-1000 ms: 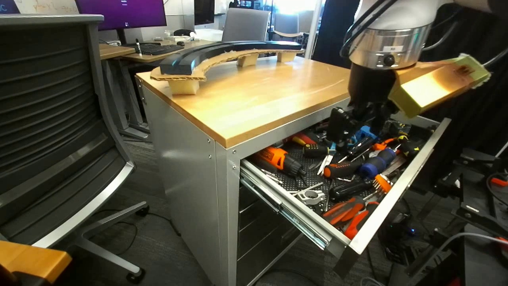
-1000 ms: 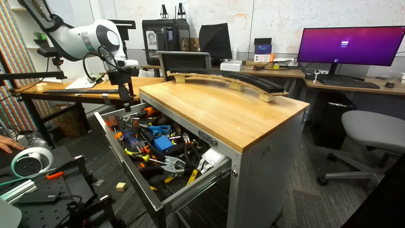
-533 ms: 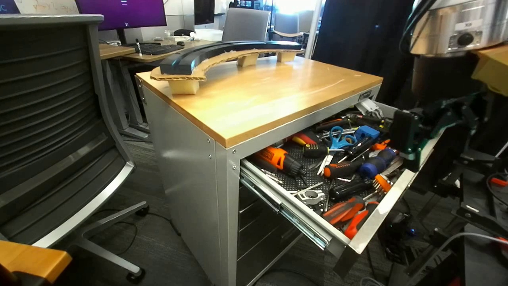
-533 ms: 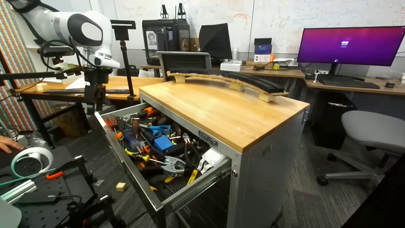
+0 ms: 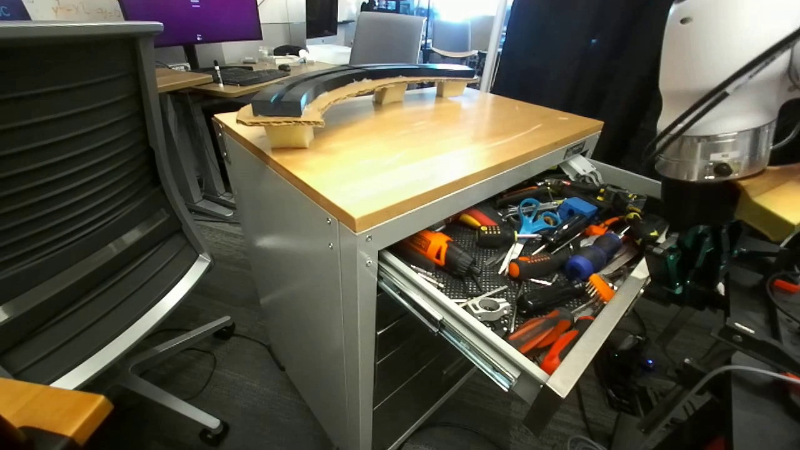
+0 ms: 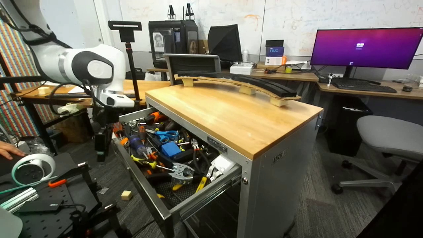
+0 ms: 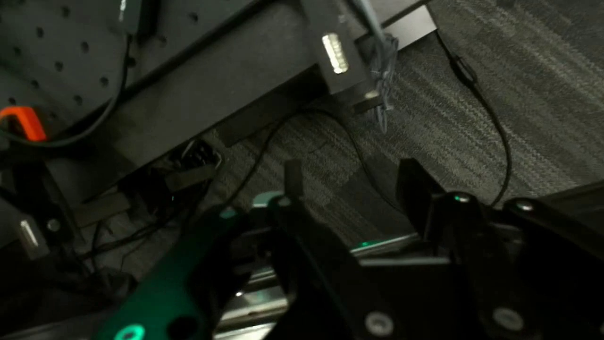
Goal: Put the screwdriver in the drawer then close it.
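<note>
The grey metal drawer (image 5: 600, 334) of the wood-topped cabinet stands open in both exterior views (image 6: 145, 185), full of mixed tools. I cannot pick out the small stubby screwdriver for certain; a longer yellow-and-black tool (image 6: 143, 161) with a metal shaft lies near the drawer front. My gripper (image 5: 681, 272) is outside the drawer, low beside its front panel, towards the camera-far end in an exterior view (image 6: 101, 148). In the wrist view its fingers (image 7: 351, 184) are apart with nothing between them but floor beyond. Whether it touches the drawer front cannot be told.
A black perforated cart (image 6: 43, 191) with a tape roll (image 6: 33, 168) and cables stands in front of the drawer; its edge shows in the wrist view (image 7: 226, 71). A person's hand (image 6: 11, 149) rests there. A curved black piece (image 5: 375, 78) sits on the cabinet top (image 5: 400, 181).
My gripper has moved from above the open drawer outward past its front edge, then down beside the front panel. The drawer has shifted inward very slightly, if at all.
</note>
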`<action>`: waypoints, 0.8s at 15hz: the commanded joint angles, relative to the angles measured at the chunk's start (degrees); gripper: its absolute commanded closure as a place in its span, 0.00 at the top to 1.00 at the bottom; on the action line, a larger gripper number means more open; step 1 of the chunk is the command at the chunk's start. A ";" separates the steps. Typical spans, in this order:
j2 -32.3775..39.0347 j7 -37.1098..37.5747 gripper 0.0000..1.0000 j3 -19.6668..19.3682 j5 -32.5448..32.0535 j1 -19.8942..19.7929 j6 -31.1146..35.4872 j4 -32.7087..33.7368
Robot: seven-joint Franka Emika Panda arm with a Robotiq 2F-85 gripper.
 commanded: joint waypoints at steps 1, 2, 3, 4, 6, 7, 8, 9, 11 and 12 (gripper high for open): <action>3.70 8.93 0.23 -5.76 -16.23 5.46 7.47 0.31; 4.56 11.67 0.14 -7.98 -21.30 7.70 7.34 1.51; 5.65 14.31 0.07 -9.72 -26.29 9.44 7.29 3.02; 6.89 17.00 0.01 -11.28 -31.26 11.19 7.37 4.55; 8.39 22.39 0.00 -13.49 -40.99 14.05 7.76 6.72; 9.33 25.07 0.00 -14.70 -45.75 15.51 7.80 7.97; 10.28 27.89 0.00 -16.08 -50.55 16.93 8.25 9.20; 11.44 30.82 0.00 -17.45 -55.30 18.26 8.81 10.60; 13.50 37.32 0.00 -19.94 -64.57 20.79 9.89 12.99; 14.57 40.42 0.00 -21.11 -69.29 22.03 9.85 14.31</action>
